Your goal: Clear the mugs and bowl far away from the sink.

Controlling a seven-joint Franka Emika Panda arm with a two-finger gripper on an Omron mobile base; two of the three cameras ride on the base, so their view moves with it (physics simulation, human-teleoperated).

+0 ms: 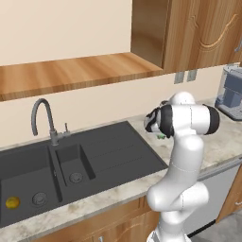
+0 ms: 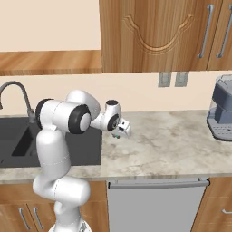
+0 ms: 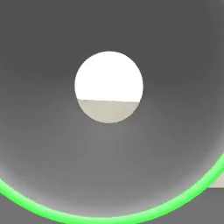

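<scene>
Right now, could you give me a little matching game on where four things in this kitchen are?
Things:
1. green mug
2. yellow object
3. coffee machine
4. tap

Places:
A. far right end of the counter
B. in the left basin of the sink
C. at the sink's back edge
D. at the gripper, just right of the sink

Pairs: 1-D, 2-B, 3-A, 4-C.

Coffee machine point(image 2: 221, 108) on marble counter point(image 2: 172, 145); lemon point(image 1: 12, 203) in basin.

Cream wall point(image 2: 50, 27), wooden cabinets point(image 2: 154, 36) (arched panels), pale marbled counter point(image 2: 172, 140).
</scene>
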